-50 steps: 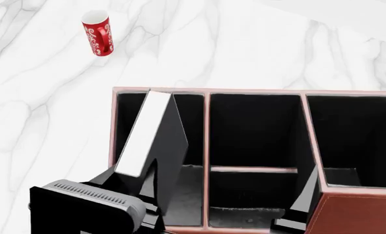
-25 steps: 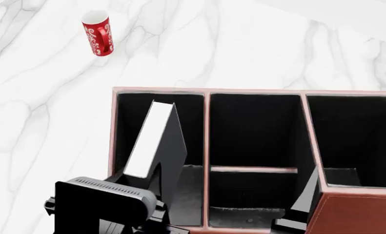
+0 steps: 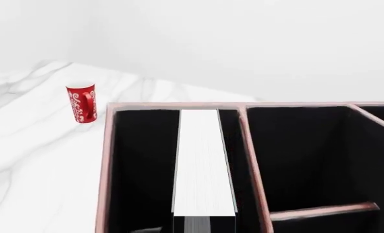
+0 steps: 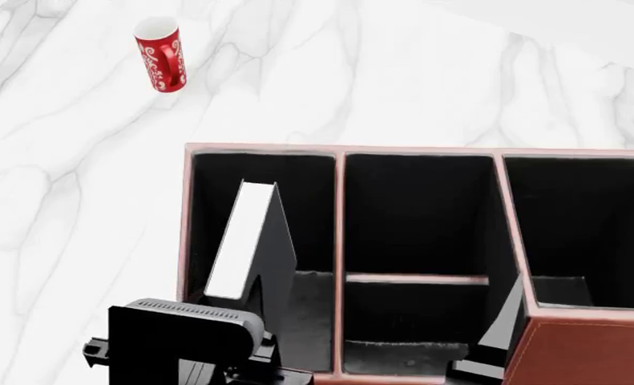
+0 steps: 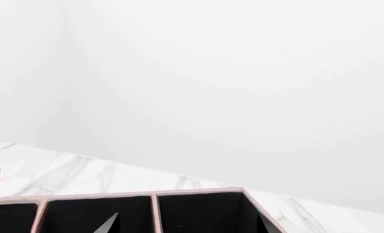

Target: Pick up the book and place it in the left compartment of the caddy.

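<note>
The book (image 4: 244, 237) stands tilted inside the caddy's (image 4: 605, 353) left compartment (image 4: 311, 313). Whether the left gripper pinches it, I cannot tell; the right gripper is only partly seen. Released tilted, it may topple against the compartment wall.

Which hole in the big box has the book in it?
The left compartment of the caddy, nearest the red mug, holds the book. The middle bay has a low crossbar, and the right bay shows only black lining.
</note>
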